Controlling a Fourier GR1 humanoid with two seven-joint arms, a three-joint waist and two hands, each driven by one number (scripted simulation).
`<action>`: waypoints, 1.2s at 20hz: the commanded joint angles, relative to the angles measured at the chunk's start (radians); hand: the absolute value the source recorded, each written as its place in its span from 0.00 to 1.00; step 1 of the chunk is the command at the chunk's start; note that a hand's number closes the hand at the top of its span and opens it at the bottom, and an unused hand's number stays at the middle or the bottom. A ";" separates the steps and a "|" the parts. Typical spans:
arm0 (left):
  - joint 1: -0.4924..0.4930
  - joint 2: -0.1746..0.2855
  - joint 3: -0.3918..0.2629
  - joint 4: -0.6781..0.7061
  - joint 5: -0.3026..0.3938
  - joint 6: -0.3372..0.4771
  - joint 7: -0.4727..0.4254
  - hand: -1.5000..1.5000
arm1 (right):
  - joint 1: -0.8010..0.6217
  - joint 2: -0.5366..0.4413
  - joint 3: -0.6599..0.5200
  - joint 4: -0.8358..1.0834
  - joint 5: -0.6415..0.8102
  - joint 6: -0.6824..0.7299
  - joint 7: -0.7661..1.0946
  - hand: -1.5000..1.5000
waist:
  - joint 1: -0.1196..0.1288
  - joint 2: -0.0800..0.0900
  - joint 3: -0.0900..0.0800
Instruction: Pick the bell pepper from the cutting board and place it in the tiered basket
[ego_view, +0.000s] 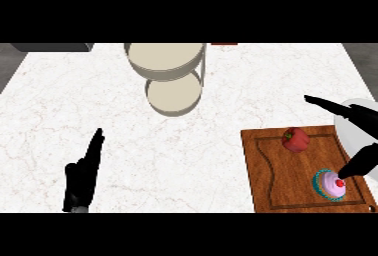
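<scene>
On the marble counter (74, 100), a cutting board (260, 167) lies near-right, the tiered basket (164, 74) well apart beyond. The bell pepper (296, 139) sits on the board's far end. I'd have the right hand (347, 110) close squarely round its body. That hand hovers beside it, spread wide, empty; the left hand (83, 172) rests open.

1. The desk (74, 110) was white marble, faintly veined.
2. The bell pepper (296, 140) was red, green-stemmed.
3. The cutting board (291, 185) was brown wood grain.
4. The cupcake (328, 185) was pink, teal-edged, red-topped.
5. The tiered basket (173, 95) was cream.
6. The left hand (83, 172) and right hand (347, 111) were black.
</scene>
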 joint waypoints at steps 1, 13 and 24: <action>0.012 -0.024 0.007 0.051 -0.019 0.000 -0.016 0.50 | 0.007 0.050 0.047 -0.056 0.076 -0.022 0.072 0.00 | -0.002 0.003 -0.004; -0.035 -0.070 0.047 0.059 -0.052 -0.032 0.025 0.50 | -0.023 0.045 0.002 -0.018 0.157 0.090 0.061 0.00 | -0.001 0.003 -0.003; 0.011 -0.057 0.107 0.062 -0.060 -0.093 -0.023 0.50 | -0.013 0.102 0.023 -0.018 0.241 0.149 0.097 0.00 | -0.002 0.003 -0.003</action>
